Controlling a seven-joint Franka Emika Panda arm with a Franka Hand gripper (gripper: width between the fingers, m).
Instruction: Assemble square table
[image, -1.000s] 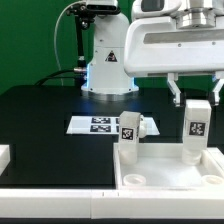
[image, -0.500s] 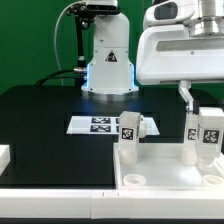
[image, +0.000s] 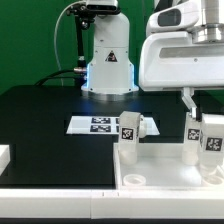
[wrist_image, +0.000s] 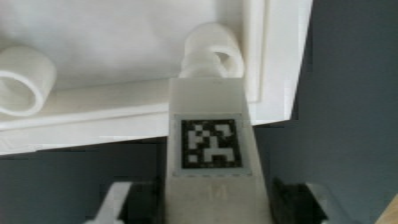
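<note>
Clearly the gripper (wrist_image: 210, 198) is clenched on a held leg (wrist_image: 210, 135). Its two dark fingers (wrist_image: 121, 203) press the leg's sides and the black-and-white tag faces the wrist camera. In the exterior view this leg hangs upright over the tray top (image: 150, 186), at that top's edge on the exterior view's right. Whether its lower end touches the raised rim is hard to tell, since the view there is cropped. Just beside it, toward the exterior view's left, a second leg (image: 193, 137) stands upright in the tray top near its far corner on that side. A third leg (image: 128, 133) stands upright at the other far corner, tag facing the exterior camera. The tray top lies on the black table (image: 40, 110) along the edge nearest the exterior camera, toward the exterior view's right. Behind it, the marker board (image: 95, 124) lies flat near the table's middle. The robot base (image: 108, 62) stands at the far edge.
</note>
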